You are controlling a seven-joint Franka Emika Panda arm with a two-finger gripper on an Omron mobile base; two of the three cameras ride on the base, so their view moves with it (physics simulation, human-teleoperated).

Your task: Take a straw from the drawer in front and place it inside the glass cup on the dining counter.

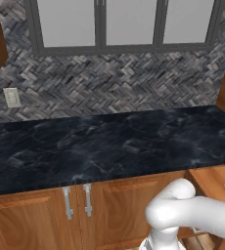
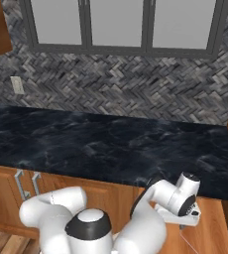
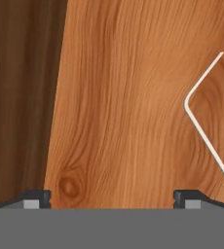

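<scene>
The tool (image 3: 112, 198) is seen in the hand view with its two dark tips spread wide apart and nothing between them, facing an orange-brown wooden drawer surface (image 3: 128, 97) close ahead. A thin pale bent line (image 3: 201, 126) crosses that wood toward the right edge; whether it is the straw cannot be told. A darker brown strip (image 3: 19, 97) borders the wood on the left. In the base views, the black marble-look tabletop (image 1: 104, 141) runs wide and bare beneath grey herringbone tiles (image 1: 114, 83), with wooden cabinet doors with silver bar handles (image 1: 78, 201) below its front edge.
</scene>
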